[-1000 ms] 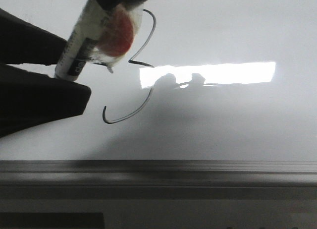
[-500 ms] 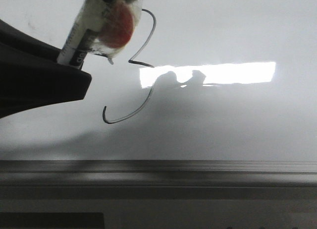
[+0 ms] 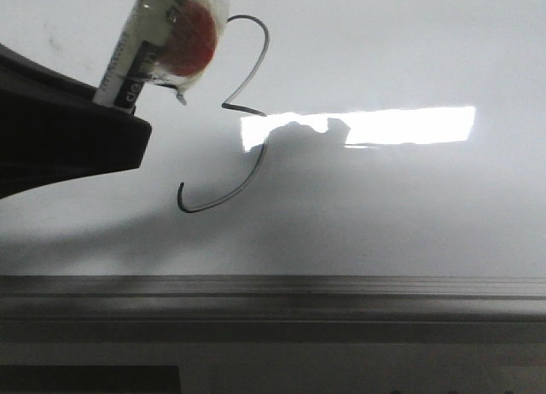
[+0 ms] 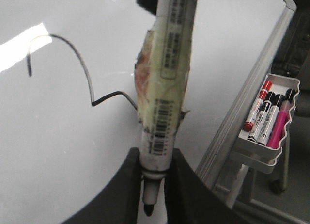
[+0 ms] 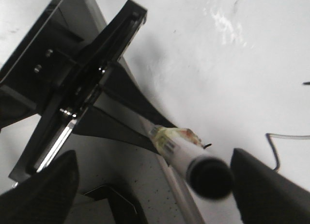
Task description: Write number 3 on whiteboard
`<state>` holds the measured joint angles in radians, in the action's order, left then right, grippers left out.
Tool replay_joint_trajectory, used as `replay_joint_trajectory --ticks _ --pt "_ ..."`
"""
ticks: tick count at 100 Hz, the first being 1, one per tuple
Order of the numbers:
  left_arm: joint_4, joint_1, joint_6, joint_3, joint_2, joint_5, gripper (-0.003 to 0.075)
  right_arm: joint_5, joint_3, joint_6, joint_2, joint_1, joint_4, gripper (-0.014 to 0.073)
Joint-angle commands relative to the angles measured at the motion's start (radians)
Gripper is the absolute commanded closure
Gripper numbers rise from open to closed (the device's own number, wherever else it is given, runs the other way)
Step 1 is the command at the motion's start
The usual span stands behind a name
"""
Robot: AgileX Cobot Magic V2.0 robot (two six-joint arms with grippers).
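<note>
Clamped around the nib end of a white barcode-labelled marker (image 4: 162, 103), the left gripper's (image 4: 154, 183) dark jaws held it while the right gripper's (image 5: 150, 178) jaws stood spread wide on either side of the barrel's other end, touching nothing. That likely suited a handover between arms. Drawn on the glossy pale grey-white whiteboard (image 3: 409, 53), the thin black number 3 (image 3: 235, 112) looked complete, just beside the raised marker. A white tray of spare pens (image 4: 266, 120) hung off the board's frame.

Glare strip on whiteboard (image 3: 409, 61), soft shadows
</note>
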<state>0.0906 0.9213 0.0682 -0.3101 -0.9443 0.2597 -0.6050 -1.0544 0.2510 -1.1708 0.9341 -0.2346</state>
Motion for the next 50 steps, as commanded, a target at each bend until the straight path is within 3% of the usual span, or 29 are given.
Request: replay_joint_trajectory --ticks 1,19,25,50 --pt "-0.118 0.004 -0.068 -0.032 0.006 0.033 0.0741 0.099 -0.045 0.003 0.046 -0.025 0.018 -0.004" --pt "-0.592 0.0 -0.088 -0.032 0.006 -0.034 0.0741 0.132 -0.045 0.003 0.105 -0.074 0.018 0.0015" --pt "-0.681 0.0 -0.088 -0.032 0.006 -0.035 0.0741 0.132 -0.045 0.003 0.116 -0.083 0.018 0.002" --pt "-0.789 -0.002 -0.088 -0.032 0.0 -0.033 0.0741 0.132 -0.043 0.003 0.128 -0.085 0.018 0.002"
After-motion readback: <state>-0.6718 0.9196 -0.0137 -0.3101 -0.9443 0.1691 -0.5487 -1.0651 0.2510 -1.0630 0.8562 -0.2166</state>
